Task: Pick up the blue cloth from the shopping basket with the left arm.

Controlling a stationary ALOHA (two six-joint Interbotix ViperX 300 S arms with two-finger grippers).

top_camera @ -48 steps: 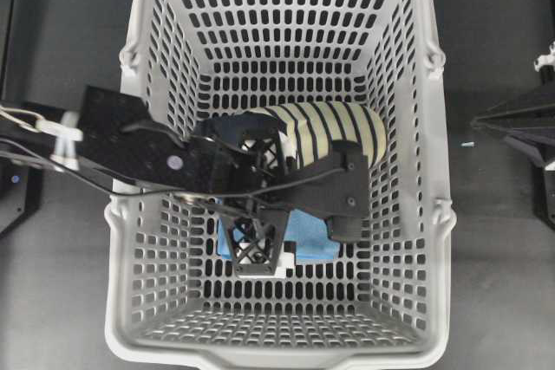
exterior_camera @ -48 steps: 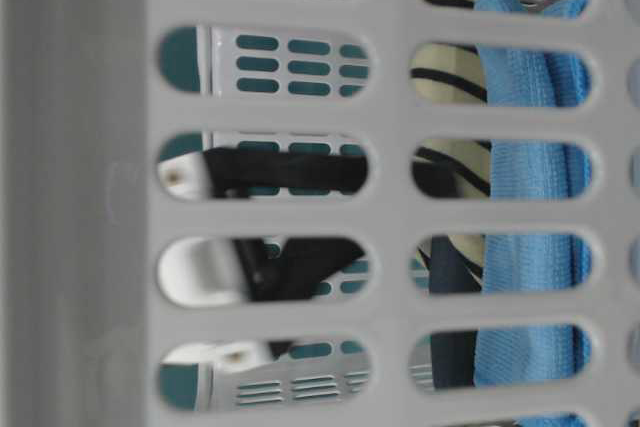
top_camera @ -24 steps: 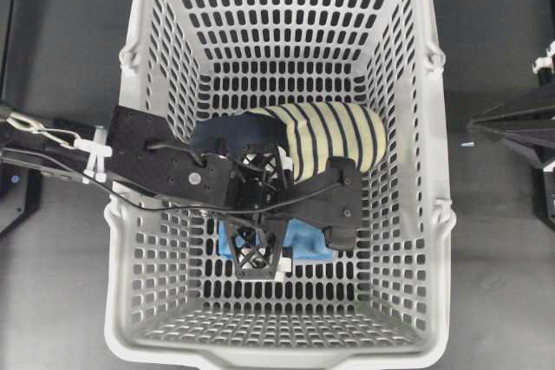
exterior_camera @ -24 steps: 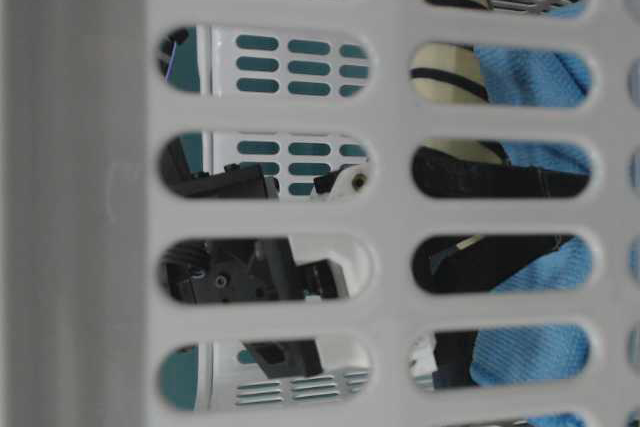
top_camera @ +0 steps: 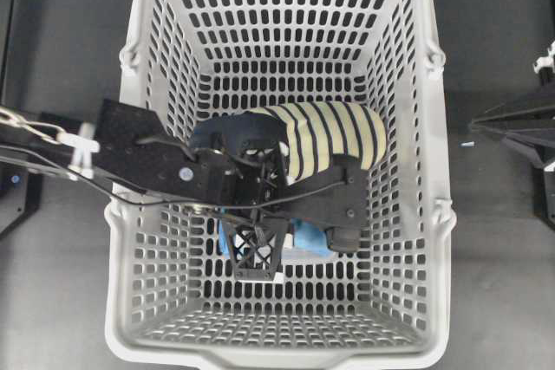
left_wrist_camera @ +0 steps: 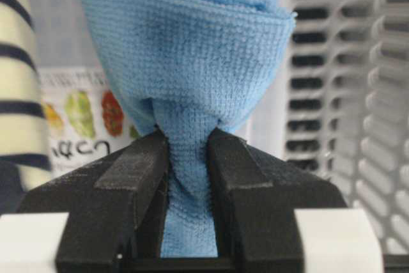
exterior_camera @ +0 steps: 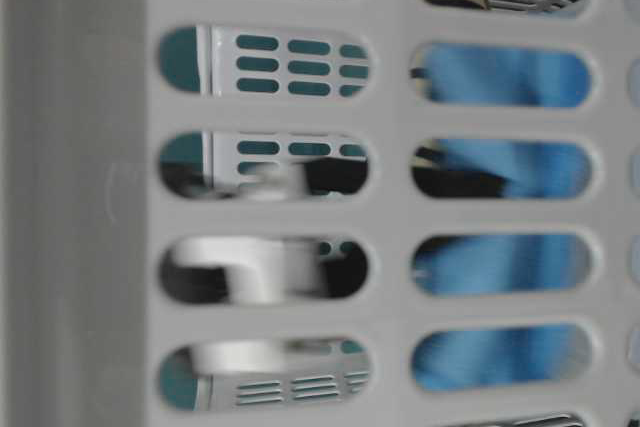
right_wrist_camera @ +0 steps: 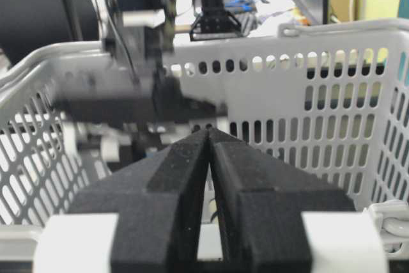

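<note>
Sky-blue towel-textured folded cloth: pinched at a gathered neck between the left gripper's black fingers, bunched above them; inside the light grey slotted plastic basket, beside the navy-and-cream striped rolled fabric.
Change: overhead, less blue shows under the black left arm than a second ago; the wrist has pulled back toward the basket's left wall since half a second ago.
Table-level: cloth now fills more slots, smeared by motion blur.
Hidden: arm covers most of the cloth overhead; cannot tell whether it clears the floor.
Right gripper: fingers pressed together, holding nothing, outside the basket.
</note>
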